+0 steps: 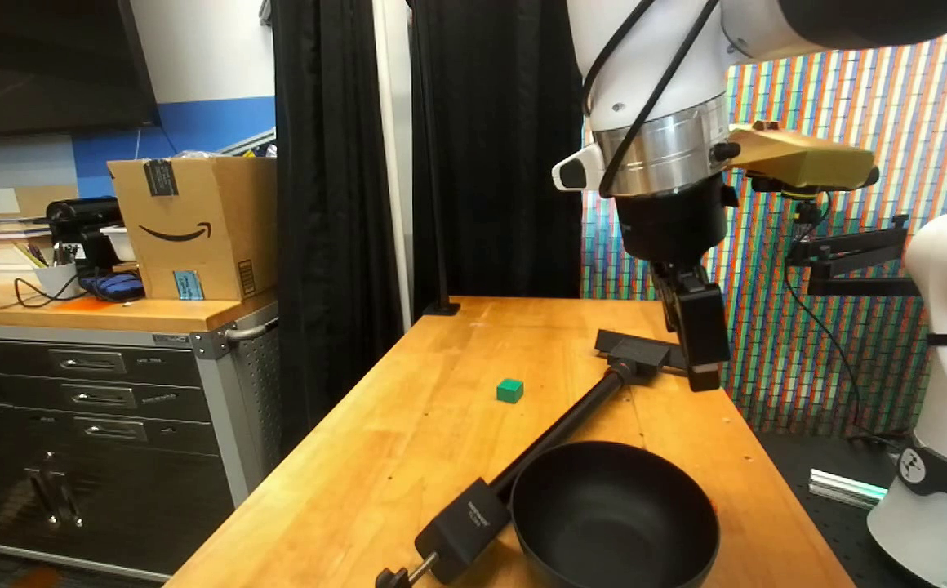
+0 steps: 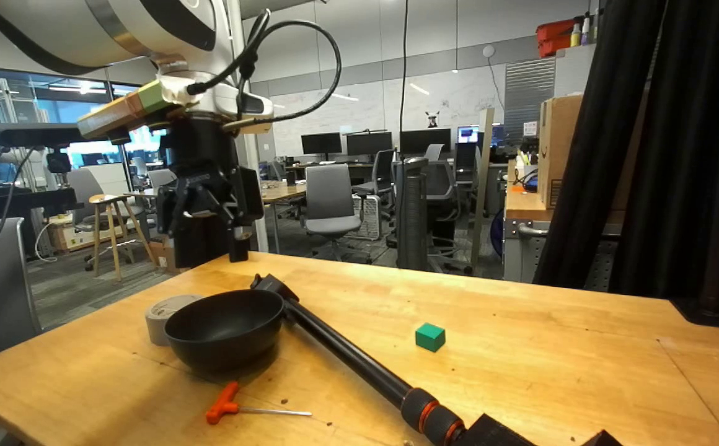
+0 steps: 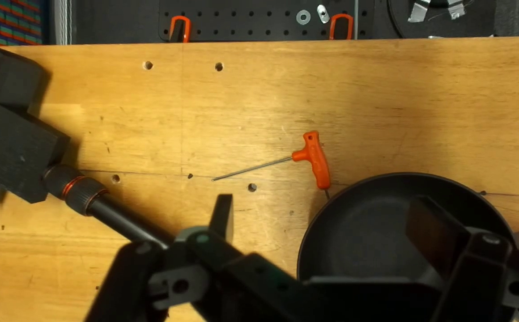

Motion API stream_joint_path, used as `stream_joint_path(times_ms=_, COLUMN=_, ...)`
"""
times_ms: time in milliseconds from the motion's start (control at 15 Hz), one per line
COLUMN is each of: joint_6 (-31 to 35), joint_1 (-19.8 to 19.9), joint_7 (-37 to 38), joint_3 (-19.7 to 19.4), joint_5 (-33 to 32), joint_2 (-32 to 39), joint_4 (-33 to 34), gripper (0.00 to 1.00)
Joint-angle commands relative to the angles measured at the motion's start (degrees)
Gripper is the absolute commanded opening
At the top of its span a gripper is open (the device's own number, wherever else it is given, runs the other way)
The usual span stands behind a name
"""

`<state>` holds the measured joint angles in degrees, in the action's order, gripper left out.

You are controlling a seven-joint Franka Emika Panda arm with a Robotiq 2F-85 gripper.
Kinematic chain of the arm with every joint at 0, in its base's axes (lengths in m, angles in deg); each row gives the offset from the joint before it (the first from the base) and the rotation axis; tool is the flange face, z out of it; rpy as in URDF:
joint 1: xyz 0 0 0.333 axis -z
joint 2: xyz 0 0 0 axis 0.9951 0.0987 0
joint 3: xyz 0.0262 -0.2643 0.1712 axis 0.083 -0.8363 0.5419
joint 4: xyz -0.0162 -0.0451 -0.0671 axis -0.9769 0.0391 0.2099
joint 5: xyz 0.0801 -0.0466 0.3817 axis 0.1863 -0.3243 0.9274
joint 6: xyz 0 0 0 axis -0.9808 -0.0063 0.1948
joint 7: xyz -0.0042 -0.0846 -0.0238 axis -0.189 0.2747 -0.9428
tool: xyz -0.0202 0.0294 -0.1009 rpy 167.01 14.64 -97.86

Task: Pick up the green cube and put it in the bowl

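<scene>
One cube [image 2: 429,337] sits on the table [image 2: 551,359] across the pole [image 2: 350,354] from the bowl [image 2: 223,344], so I should carry my empty, wide-spread gripper [image 3: 325,219] high over the pole and square it up before lowering straight down.

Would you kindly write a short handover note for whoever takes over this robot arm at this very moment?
The black two-fingered gripper is open, holding nothing, above the light wooden table.
The small green cube lies on the table, outside the bowl.
The round black bowl stands upright there, with a long black pole lying between it and the cube.
Done: neither the pick nor the placing.
Remaining: grasp the cube, carry it across the pole, lower it into the bowl, release.
</scene>
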<state>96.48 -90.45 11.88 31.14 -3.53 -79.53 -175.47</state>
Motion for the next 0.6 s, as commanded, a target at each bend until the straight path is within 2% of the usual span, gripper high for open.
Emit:
stream_joint_path(times_ms=0, joint_6=-0.1, joint_1=-0.5, joint_7=-1.7, joint_3=-2.2, joint_5=-1.4, joint_2=0.8, joint_4=0.8, gripper=1.0)
stream_joint_path(times_ms=533, joint_6=0.6, joint_1=1.7, joint_7=-8.1, joint_3=-7.8, joint_5=-8.5, joint_2=4.9, joint_4=5.1, gripper=1.0)
